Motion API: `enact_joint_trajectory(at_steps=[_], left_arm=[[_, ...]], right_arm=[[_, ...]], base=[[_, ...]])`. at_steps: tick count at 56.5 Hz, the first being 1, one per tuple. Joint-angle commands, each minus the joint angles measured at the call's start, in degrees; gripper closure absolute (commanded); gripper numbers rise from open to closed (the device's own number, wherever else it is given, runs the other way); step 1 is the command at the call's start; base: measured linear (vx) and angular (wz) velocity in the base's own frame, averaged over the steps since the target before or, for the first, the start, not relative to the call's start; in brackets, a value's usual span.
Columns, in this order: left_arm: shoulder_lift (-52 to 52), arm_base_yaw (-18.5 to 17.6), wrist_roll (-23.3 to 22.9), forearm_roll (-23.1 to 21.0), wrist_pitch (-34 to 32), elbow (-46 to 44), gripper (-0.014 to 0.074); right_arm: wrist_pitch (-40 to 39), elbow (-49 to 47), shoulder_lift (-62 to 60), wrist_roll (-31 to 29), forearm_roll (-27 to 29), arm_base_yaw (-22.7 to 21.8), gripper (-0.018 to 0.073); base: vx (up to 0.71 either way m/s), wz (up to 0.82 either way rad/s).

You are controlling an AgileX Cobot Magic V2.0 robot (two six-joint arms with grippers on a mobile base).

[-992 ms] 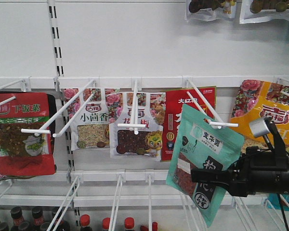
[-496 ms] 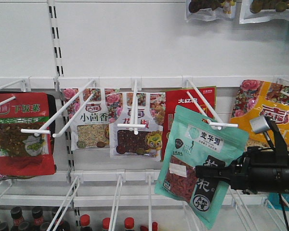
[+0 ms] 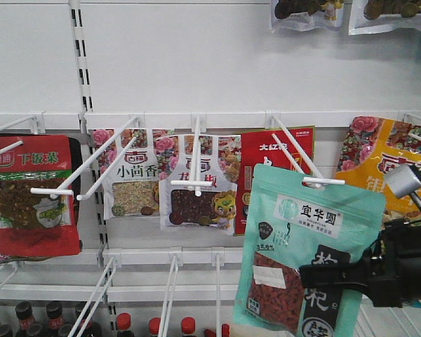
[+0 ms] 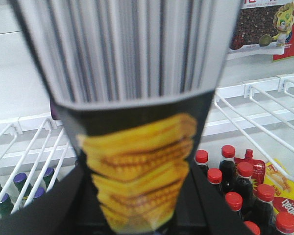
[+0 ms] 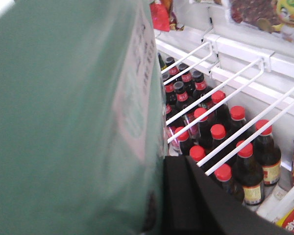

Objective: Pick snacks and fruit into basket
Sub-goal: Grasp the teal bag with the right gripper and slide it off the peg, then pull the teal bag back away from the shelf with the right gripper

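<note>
**At the peg rack: a snack gripped, not yet clear**

Down at 5 o'clock in the front view, the right claw (image 3: 314, 275) is pinched tight on the lower half of the teal pouch (image 3: 295, 232), with one finger across its face. The pouch hangs upright with its top edge at the tip of the peg (image 3: 323, 181), whose crossbar shows in front of it. Whether the hang hole has cleared that tip I cannot tell.

The left claw (image 4: 137, 218) looks closed round the foot of a pack of ridged crisps, which fills its wrist view from 12 to 6 o'clock. Bottles (image 5: 220, 134) stand on the shelf below. No fruit or basket shows in any view.

The step in hand looks like picking a snack off the rack. Next, the pouch needs drawing straight along the peg until free, then carrying to the basket.
</note>
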Motion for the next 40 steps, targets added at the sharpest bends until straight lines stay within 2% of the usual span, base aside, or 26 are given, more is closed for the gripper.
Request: enact_joint_trajectory(at_steps=[1,16,24,30,40], left_arm=[[0.3,0.0,-0.1,0.3,-5.5,-2.1,0.0586],[0.3,0.0,-0.1,0.3,-5.5,-2.1,0.0586],[0.3,0.0,-0.1,0.3,-5.5,-2.1,0.0586],[0.3,0.0,-0.1,0.3,-5.5,-2.1,0.0586],[0.3,0.0,-0.1,0.3,-5.5,-2.1,0.0586]], right_arm=[[2.7,-1.6,-4.0,1.9,2.6,0.0,0.0568],[4.7,-1.6,-9.2,7.6,-2.8,0.0,0.0568],[2.8,-1.5,-12.9,14.4,-12.2,0.0,0.0568],[-3.4,1.9,-17.3,20.3,-17.4,0.0,0.0568],[-14.4,14.0,-28.9,30.0,-26.9,0.0,0.0568]], base=[[0.00,0.00],[0.00,0.00],[0.00,0.00],[0.00,0.00],[0.00,0.00]])
